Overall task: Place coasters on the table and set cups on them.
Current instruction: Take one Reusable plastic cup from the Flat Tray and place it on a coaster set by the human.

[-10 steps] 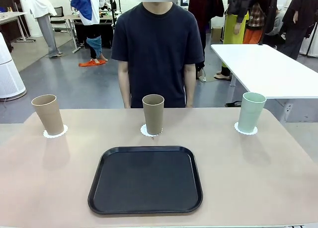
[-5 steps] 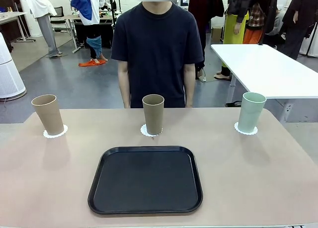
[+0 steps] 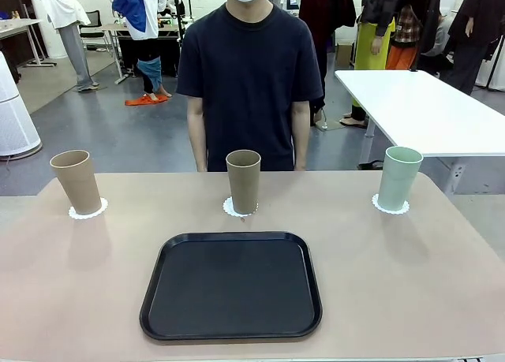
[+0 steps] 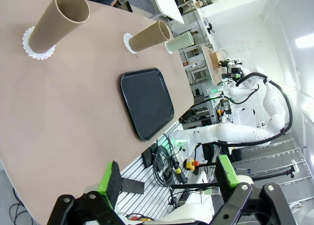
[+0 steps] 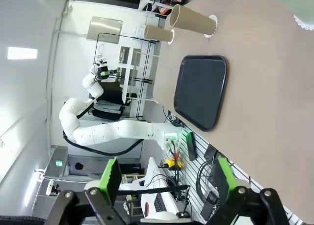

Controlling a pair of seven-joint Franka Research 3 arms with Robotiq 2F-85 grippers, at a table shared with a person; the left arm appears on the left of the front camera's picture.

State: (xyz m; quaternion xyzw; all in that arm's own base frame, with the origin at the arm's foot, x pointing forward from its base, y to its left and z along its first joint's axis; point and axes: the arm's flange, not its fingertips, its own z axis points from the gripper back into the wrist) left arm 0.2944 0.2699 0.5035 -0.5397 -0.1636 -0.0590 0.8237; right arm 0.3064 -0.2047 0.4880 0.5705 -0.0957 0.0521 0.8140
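Black tray (image 3: 231,285) sits mid-table (image 3: 410,275), robot-side of centre; everything else placed rel. to it. Three cups upright, each on its own coaster, all on the person's side of the tray. Left tan cup (image 3: 76,181) w/ scalloped white coaster (image 3: 87,213) under it: well off the tray's far-left corner, near table's left end. Middle tan cup (image 3: 243,181) on coaster (image 3: 230,208): just past the tray's far edge, approx. centred on it, not touching it. Mint cup (image 3: 398,177) on coaster (image 3: 390,208): well off the tray's far-right corner. Tray itself bare. Person in dark tee (image 3: 249,78) stands at far edge right behind middle cup, arms down at sides. White table (image 3: 426,110) further back, beyond tray's right side. Left gripper (image 4: 170,178): jaws spread wide, nothing betw. the green pads (image 4: 106,178), hanging off the table's near edge, well back from tray; same view shows left tan cup (image 4: 56,21) closest, tray (image 4: 146,103) beyond it. Right gripper (image 5: 167,178): also spread, empty, pads (image 5: 109,178) apart, back from tray (image 5: 198,91); mint cup's rim/coaster just clips that view's top corner, two tan cups (image 5: 189,20) on the tray's far side.
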